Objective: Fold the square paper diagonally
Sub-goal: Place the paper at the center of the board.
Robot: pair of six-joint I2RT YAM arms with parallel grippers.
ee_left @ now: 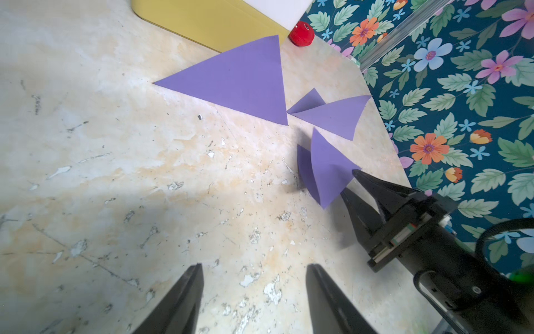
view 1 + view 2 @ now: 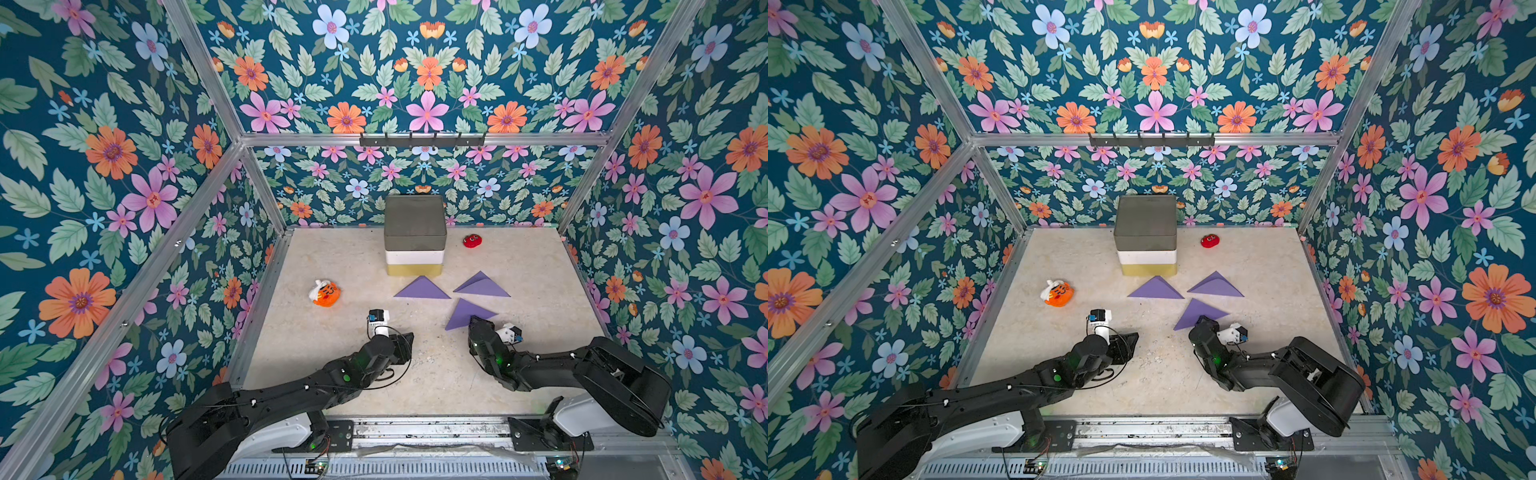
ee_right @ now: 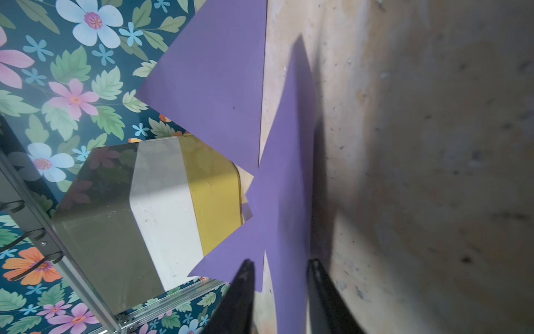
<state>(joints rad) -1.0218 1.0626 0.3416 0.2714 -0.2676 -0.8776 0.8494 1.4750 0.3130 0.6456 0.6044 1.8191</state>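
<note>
Right gripper (image 1: 348, 182) first: its jaws are seen parted, with the near corner of a folded purple paper triangle (image 2: 464, 311) sitting loosely between the tips, so nothing is actually being pinched. The left gripper (image 1: 254, 266) is held wide apart over bare table, with nothing in it.

With 12 o'clock taken as the back wall in a top view, the triangle is found just off the table's middle, toward 3 o'clock. Its long edge is laid roughly from 8 to 2 o'clock, and the apex is pointed at about 11.

Handy bit: from above it looks pretty flat, but in the left wrist view the triangle (image 1: 326, 170) is shown with its top flap lifted and the two layers gaping. In the right wrist view the sheet is seen running straight out from between the fingers (image 3: 239, 295).

A flat purple triangle (image 2: 422, 289) is laid at 10 o'clock from it, and a second purple triangle (image 2: 482, 286) at 1 o'clock.

A stack of three boxes, grey on white on yellow (image 2: 415, 232), is parked at 12 by the back wall. A small red plush toy (image 2: 472, 240) is set at 1 and an orange and white plush toy (image 2: 325, 293) at 10.

The beige marble-look tabletop (image 2: 436, 382) is scuffed and chipped, and it's boxed in by teal floral wallpaper (image 2: 104, 166) on aluminium framing (image 2: 291, 139).
</note>
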